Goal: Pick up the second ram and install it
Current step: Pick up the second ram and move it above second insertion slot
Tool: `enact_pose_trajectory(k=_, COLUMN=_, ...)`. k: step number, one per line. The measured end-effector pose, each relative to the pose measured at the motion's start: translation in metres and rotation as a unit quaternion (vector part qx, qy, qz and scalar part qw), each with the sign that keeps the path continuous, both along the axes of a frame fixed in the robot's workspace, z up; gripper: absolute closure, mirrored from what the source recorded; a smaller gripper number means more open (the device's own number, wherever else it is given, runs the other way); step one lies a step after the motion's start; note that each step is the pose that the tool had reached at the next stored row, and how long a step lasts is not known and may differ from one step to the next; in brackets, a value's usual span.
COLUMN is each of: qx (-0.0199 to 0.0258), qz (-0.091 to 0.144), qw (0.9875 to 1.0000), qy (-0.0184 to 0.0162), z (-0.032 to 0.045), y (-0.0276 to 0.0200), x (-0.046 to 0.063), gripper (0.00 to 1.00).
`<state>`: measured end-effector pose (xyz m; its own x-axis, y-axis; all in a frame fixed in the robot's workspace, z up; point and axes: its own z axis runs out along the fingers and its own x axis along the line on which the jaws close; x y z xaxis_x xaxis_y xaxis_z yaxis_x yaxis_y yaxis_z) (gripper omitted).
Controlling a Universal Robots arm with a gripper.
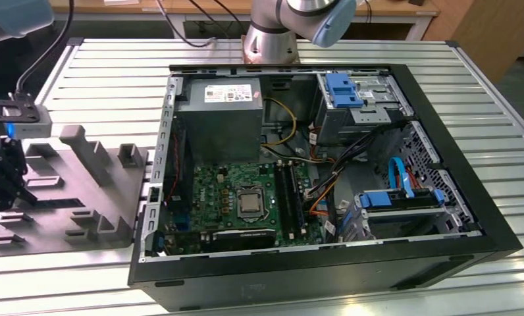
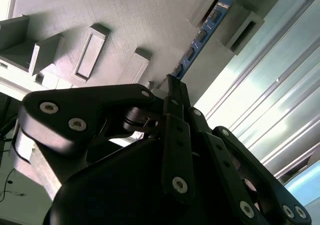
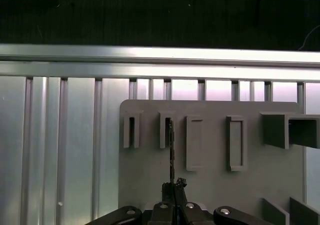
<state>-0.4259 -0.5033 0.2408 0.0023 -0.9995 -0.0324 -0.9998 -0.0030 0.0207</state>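
Your pincer (image 3: pixel 173 189) is pressed together on the second ram (image 3: pixel 171 152), pinching one end of the stick between its black fingertips. In the first wrist view you see the ram edge-on, a thin dark line running from the fingertips out to a narrow slot in the grey holder (image 3: pixel 210 185). That slot has another narrow one on one side and two wider pockets on the other.

In the second wrist view the ram's flat face looks bluish with a row of dark chips, and its far end reaches a slot in a raised block of the holder. You cannot tell from these views whether that end sits in the slot or hangs just clear of it.

In the exterior view the pincer is at the exterior view's left edge, over the near left part of the holder. The holder lies flat on the slatted metal counter (image 1: pixel 472 85), just left of the open computer case (image 1: pixel 455 253).

Inside the case the green motherboard (image 1: pixel 222 187) lies on the left, well apart from the ram. Its long black memory slots (image 1: pixel 288 191) run just right of the processor socket (image 1: pixel 249 201). The grey power supply (image 1: pixel 218 125) sits on the far side of the board. Blue drive brackets (image 1: pixel 343 89) fill the right side. The arm's base (image 1: pixel 271 39) stands on the counter beyond the case.
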Motion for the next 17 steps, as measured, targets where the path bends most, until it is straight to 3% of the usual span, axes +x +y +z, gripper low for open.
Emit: enact_pose_trajectory(k=17, qx=0.0043, qz=0.000, qw=1.0000, qy=-0.0011, z=0.0247, y=0.0000, x=0.000, gripper=0.89)
